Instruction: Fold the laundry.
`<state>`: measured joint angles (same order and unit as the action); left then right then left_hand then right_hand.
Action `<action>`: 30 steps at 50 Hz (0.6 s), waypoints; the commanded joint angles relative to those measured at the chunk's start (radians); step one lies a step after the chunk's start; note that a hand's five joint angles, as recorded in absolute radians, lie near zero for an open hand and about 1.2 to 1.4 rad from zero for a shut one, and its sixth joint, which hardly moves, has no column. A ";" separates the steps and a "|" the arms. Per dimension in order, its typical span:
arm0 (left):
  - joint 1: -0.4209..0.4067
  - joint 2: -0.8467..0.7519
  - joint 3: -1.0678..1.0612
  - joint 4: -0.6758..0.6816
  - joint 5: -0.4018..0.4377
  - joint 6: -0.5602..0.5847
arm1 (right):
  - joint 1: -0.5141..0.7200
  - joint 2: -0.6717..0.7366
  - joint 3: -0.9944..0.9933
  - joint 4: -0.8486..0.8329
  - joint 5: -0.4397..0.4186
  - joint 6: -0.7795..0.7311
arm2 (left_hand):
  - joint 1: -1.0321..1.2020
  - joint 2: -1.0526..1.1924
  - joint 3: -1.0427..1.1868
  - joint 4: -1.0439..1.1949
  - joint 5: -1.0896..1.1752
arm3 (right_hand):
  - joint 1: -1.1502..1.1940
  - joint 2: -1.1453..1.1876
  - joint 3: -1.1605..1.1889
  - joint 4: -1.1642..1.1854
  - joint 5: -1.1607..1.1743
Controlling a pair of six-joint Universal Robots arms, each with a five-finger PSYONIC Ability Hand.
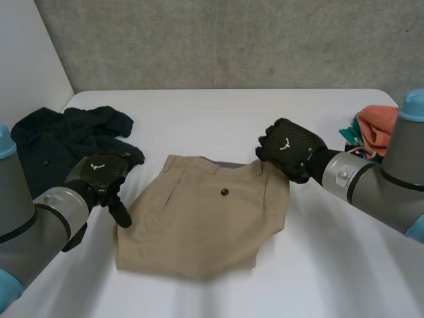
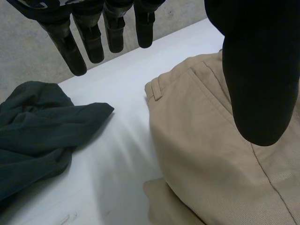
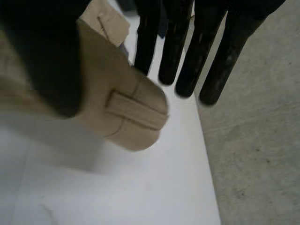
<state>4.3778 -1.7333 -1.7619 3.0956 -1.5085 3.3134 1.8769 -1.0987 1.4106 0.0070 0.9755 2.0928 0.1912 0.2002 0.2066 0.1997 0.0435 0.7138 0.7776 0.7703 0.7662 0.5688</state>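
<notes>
Shorts (image 1: 205, 218) between dark garment (image 1: 59, 136) and orange cloth (image 1: 374, 129)

One pair of tan cotton trousers (image 1: 205, 218), one crumpled dark green garment (image 1: 59, 136) left, one orange cloth (image 1: 377, 129) far right, one white table (image 1: 218, 112).

1. The khaki trousers (image 1: 205, 215) fill the middle of the desk (image 1: 218, 109); beyond them the desk lies bare to its far edge.
2. A dark garment (image 1: 63, 136) is heaped at the left. The bare strip between it and the trousers is taken by the left robot hand (image 1: 99, 175), fingers loose.
3. The right robot hand (image 1: 288, 149) pinches the trousers' far right corner, blocking it.
4. Orange and teal clothes (image 1: 371, 129) crowd the right edge.
5. The near strip before the trousers is bare.
</notes>
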 commanded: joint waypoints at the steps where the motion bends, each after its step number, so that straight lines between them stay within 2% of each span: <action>1: -0.001 0.000 0.001 0.000 0.001 0.000 | -0.007 0.076 -0.079 0.033 0.051 -0.010 | 0.008 -0.001 -0.008 -0.001 -0.019 | 0.682 0.619 0.626 0.630 0.653; 4: -0.001 0.000 0.004 0.000 0.002 0.000 | -0.030 0.054 -0.090 0.071 0.101 -0.011 | 0.008 -0.001 -0.008 -0.001 -0.019 | 0.682 0.619 0.626 0.630 0.653; 8: -0.001 0.000 0.010 0.000 0.002 0.000 | -0.105 -0.024 -0.081 0.158 0.215 -0.026 | 0.008 -0.001 -0.008 -0.001 -0.019 | 0.682 0.619 0.626 0.630 0.653; 12: -0.004 0.000 0.016 0.002 0.002 0.000 | -0.169 -0.117 -0.026 0.321 0.281 -0.056 | 0.008 -0.001 -0.008 -0.001 -0.019 | 0.682 0.619 0.626 0.630 0.653; 20: -0.007 -0.002 0.021 0.002 0.004 0.000 | -0.229 -0.197 0.163 0.641 0.295 -0.120 | 0.008 -0.001 -0.008 -0.001 -0.019 | 0.682 0.619 0.626 0.630 0.653; 23: -0.009 -0.002 0.019 0.002 0.004 0.000 | -0.226 -0.204 0.224 0.766 0.270 -0.108 | 0.008 -0.001 -0.008 -0.001 -0.019 | 0.682 0.619 0.626 0.630 0.653; 27: -0.009 0.000 0.019 0.002 0.002 0.000 | -0.229 -0.239 0.228 0.800 0.224 -0.106 | 0.008 -0.001 -0.008 -0.001 -0.019 | 0.682 0.619 0.626 0.630 0.653; 28: -0.009 0.000 0.019 0.002 0.002 0.000 | -0.229 -0.251 0.217 0.795 0.213 -0.103 | 0.008 -0.001 -0.008 -0.001 -0.019 | 0.573 0.509 0.517 0.521 0.544; 30: -0.009 0.000 0.019 0.002 0.002 0.000 | -0.231 -0.274 0.182 0.785 0.194 -0.093 | 0.008 -0.001 -0.008 -0.001 -0.019 | 0.020 -0.044 -0.037 -0.033 -0.010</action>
<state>4.3690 -1.7344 -1.7417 3.0971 -1.5054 3.3134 1.6458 -1.3168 1.6235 0.7608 1.2413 1.9804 0.1912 0.2002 0.2066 0.1997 0.0435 0.9502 1.1544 1.1886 1.1799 0.9565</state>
